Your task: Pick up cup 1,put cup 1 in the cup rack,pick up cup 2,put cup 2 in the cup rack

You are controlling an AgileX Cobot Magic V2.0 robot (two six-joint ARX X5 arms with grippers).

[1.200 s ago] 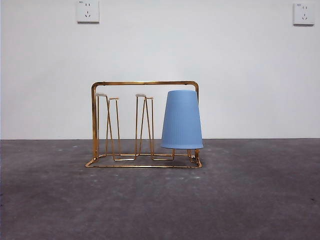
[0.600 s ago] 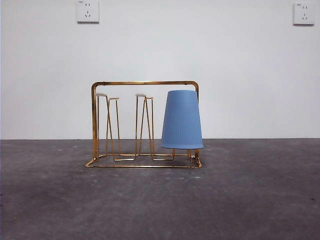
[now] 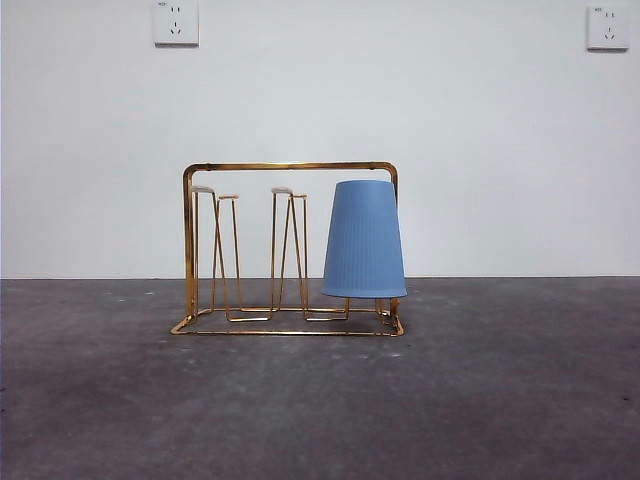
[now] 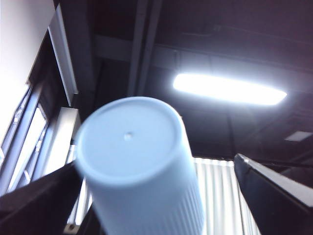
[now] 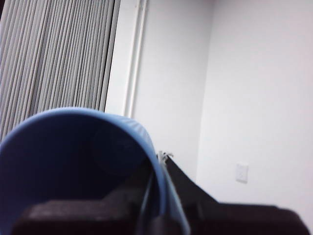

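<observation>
The gold wire cup rack (image 3: 290, 250) stands on the dark table in the front view. A blue cup (image 3: 364, 240) sits upside down on its right-hand prongs; the other prongs (image 3: 225, 255) are bare. Neither gripper shows in the front view. In the left wrist view a pale blue ribbed cup (image 4: 137, 161) is close to my open left gripper (image 4: 156, 161), its closed bottom pointing away at the ceiling. My right gripper (image 5: 159, 196) is shut on the rim of a blue cup (image 5: 73, 161), whose open mouth faces the camera.
The dark grey table (image 3: 320, 400) runs flat around the rack, with a white wall behind it. Two wall sockets (image 3: 176, 22) sit high on the wall. The left wrist view shows a ceiling lamp (image 4: 227, 89); the right wrist view shows blinds (image 5: 54, 54).
</observation>
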